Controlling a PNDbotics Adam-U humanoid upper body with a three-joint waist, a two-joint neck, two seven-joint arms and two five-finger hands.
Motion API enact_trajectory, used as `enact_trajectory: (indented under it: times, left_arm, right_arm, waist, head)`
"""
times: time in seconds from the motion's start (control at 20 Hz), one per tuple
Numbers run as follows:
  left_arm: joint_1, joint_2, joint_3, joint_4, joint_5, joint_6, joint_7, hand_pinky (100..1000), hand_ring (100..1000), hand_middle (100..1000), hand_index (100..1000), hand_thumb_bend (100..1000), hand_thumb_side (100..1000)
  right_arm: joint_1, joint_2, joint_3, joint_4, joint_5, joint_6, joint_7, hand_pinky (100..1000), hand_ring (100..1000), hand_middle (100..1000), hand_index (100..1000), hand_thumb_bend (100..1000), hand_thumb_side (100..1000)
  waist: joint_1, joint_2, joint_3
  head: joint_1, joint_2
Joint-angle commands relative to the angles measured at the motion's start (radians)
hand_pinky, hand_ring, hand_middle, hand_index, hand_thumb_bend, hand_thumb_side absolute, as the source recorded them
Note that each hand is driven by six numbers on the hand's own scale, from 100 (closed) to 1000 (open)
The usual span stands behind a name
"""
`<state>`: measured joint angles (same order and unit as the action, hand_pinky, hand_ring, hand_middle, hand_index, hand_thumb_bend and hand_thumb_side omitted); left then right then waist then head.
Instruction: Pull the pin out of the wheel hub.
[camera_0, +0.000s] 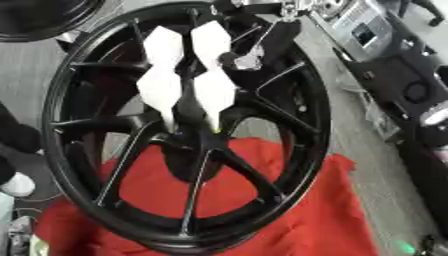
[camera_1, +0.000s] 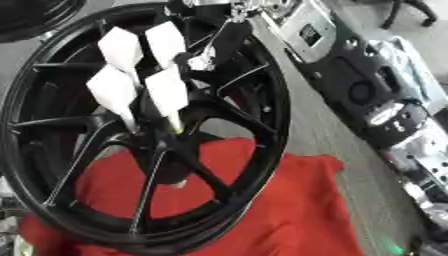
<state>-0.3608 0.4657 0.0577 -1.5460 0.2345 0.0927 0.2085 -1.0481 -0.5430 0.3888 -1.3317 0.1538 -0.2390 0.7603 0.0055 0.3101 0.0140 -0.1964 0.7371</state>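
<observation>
A grey floor (camera_0: 372, 165) is carrying a rumpled red cloth (camera_0: 306, 220), which is lying spread directly on it, and a large black spoked wheel (camera_0: 289, 165) is resting on that cloth, its lower rim sitting on the red fabric.

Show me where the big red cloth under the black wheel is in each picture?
Left eye view: the crumpled red cloth fills the bottom middle and right, below the black spoked wheel's rim.
Right eye view: the same cloth lies at the bottom, shifted left, its right edge nearer the picture's middle.
Shared landmark: the white pointed fins at the wheel's hub, sitting above the cloth in both views.
</observation>
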Motion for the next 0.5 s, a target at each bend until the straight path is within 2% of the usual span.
enact_trajectory:
  times: [0.05,0.3,0.5]
  left_arm:
    - [-0.006,0.027,0.002,-0.009,-0.003,-0.002,-0.002,714,752,716,715,146,851]
    - [-0.004,0.027,0.002,-0.008,-0.004,-0.002,-0.003,714,752,716,716,146,851]
    - [-0.002,0.029,0.003,-0.009,-0.005,-0.003,-0.003,715,752,716,716,147,850]
  right_arm:
    - [-0.031,-0.035,-0.025,-0.027,-0.036,0.030,-0.002,781,572,322,435,100,208]
    - [-0.038,-0.065,-0.053,-0.053,-0.091,0.078,0.003,780,566,319,431,100,203]
    - [-0.033,-0.117,-0.093,-0.104,-0.194,0.136,-0.003,783,565,320,430,100,199]
  waist:
    - [0.001,-0.032,0.002]
    - [0.000,-0.038,-0.001]
    - [-0.001,-0.042,-0.008]
  head:
    - [-0.002,0.003]
    - [0.003,0.010]
    - [0.007,0.009]
